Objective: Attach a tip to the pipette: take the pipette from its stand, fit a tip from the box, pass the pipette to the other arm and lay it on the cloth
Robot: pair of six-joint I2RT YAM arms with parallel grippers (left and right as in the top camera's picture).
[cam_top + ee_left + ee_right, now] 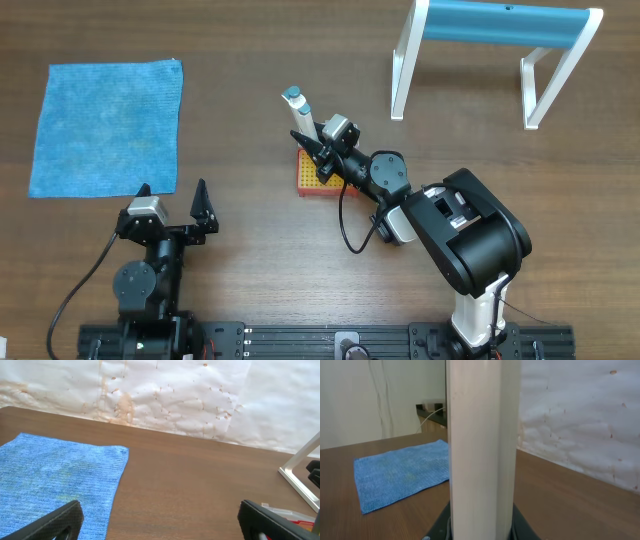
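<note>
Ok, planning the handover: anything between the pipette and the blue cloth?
Nothing visible. Bare table separates the pipette, held by the right hand, from the cloth; the open left hand sits off that line.

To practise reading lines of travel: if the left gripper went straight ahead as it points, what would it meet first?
Probably nothing near: the left gripper points along bare table just beside the blue cloth, toward the papered wall. Depth is unclear.

Wooden table (250, 250) carries 3 things: blue cloth (105, 130) at the far-left corner, tip box (312, 178) mid-surface, stand (495, 50) far-right.
</note>
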